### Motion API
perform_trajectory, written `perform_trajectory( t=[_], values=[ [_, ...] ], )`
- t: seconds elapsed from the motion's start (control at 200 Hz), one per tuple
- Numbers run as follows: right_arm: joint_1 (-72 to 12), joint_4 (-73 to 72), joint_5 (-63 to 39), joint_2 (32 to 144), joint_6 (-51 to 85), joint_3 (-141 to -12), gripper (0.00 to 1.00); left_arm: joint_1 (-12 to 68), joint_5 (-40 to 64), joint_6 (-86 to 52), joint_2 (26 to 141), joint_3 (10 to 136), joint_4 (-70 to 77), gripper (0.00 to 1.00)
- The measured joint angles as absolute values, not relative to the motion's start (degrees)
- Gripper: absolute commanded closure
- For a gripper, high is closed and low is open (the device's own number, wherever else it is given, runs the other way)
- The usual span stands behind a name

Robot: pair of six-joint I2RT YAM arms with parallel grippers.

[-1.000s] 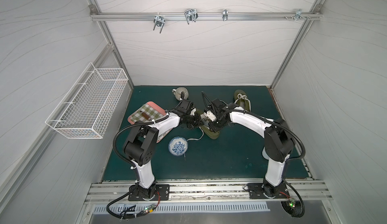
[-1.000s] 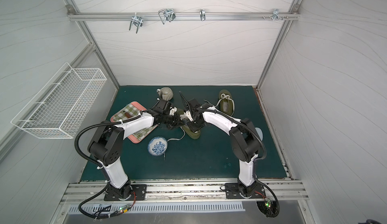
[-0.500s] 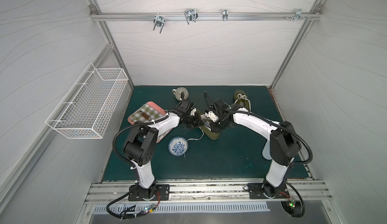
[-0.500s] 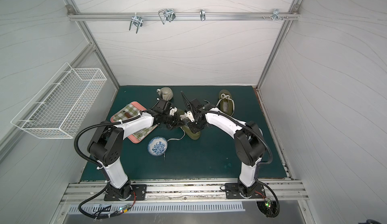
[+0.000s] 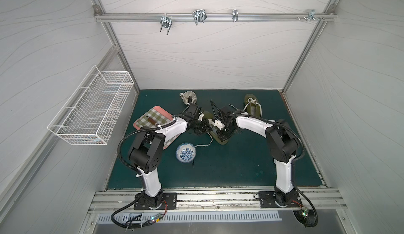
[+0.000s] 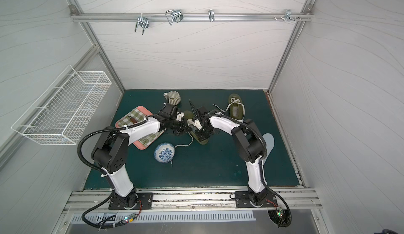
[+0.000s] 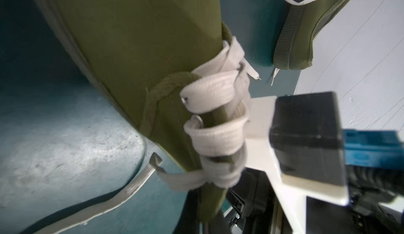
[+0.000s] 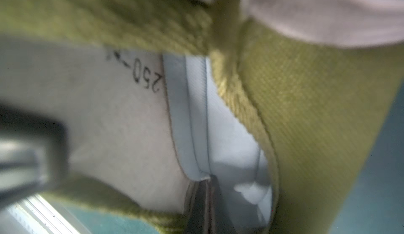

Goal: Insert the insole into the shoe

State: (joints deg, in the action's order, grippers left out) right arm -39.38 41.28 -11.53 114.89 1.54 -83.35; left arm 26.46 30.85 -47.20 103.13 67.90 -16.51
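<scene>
Fully closed, right pincer (image 8: 204, 195) (gripping insole (image 8: 194, 117))

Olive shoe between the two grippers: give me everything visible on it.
The shoe is an olive-green canvas lace-up with flat white laces; one loose end trails over the green mat toward the blue-patterned bowl. Its off-white lining is stamped 250, and a pale blue insole shows inside. It lies mid-mat. The left gripper is shut on its laced edge; the right gripper is shut on the insole inside the opening.
</scene>
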Motion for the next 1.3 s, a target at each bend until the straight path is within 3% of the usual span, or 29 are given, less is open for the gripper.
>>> perform_trajectory(
  t=[0.14,0.255,0.47,0.76,0.955,1.3],
  values=[
    [-40.07,41.80,-9.56,112.25,2.20,-82.26,0.69,26.50,31.00,-46.96,103.13,67.90,-16.47,1.00],
    [-40.93,43.38,-7.66,107.37,2.79,-81.71,0.66,26.52,31.53,-46.74,103.13,67.92,-16.58,1.00],
    [-41.78,42.83,-5.98,101.36,4.10,-81.71,0.84,26.68,32.45,-46.70,103.13,67.92,-16.51,1.00],
    [-42.41,38.20,-6.72,108.49,5.58,-77.95,1.00,26.68,32.88,-46.76,103.13,67.48,-15.97,1.00],
    [-42.15,36.84,-8.62,111.57,5.67,-77.38,1.00,26.24,32.56,-47.11,103.11,64.71,-14.41,1.00],
    [-43.51,40.29,-3.01,103.85,5.80,-77.73,0.96,26.59,33.54,-47.16,102.19,62.24,-11.66,1.00]
  ],
)
